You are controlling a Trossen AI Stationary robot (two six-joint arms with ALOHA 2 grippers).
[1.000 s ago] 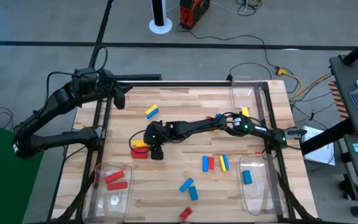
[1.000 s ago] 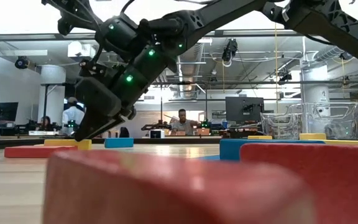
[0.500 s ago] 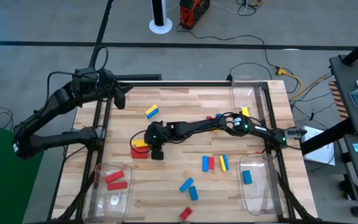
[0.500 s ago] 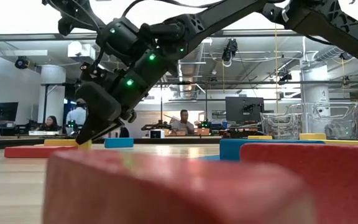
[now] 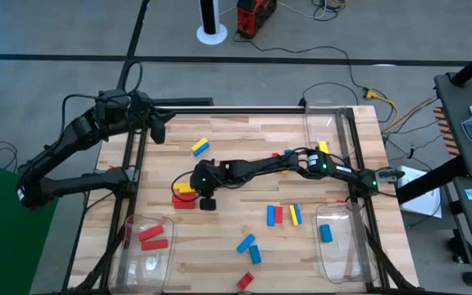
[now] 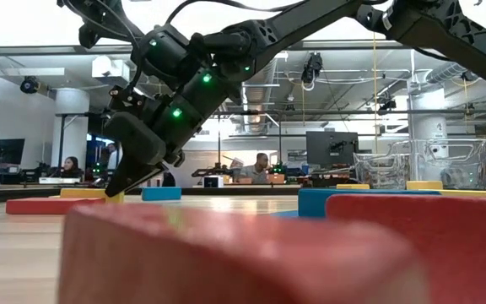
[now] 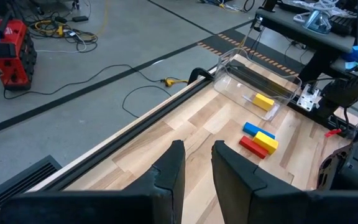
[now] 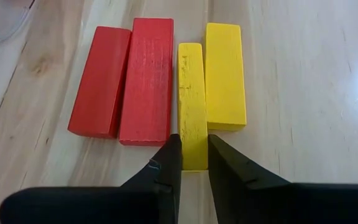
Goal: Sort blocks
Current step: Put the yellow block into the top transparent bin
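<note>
Four blocks lie side by side; right gripper (image 8: 190, 160) straddles the narrow yellow wooden brick (image 8: 192, 102), fingers clamped on it, its long axis running straight ahead. Left gripper (image 7: 197, 160) parked open, far corner.

Right tool (image 6: 118, 191) dropped lower, tips now at yellow block (image 8: 193, 102).

No text, label or number can be read anywhere.

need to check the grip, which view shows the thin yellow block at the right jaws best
The right wrist view: the thin yellow block is in the middle of the frame, its near end between the right gripper fingertips. The high view shows only a yellow speck; the low view a sliver; the left wrist view nothing.
</note>
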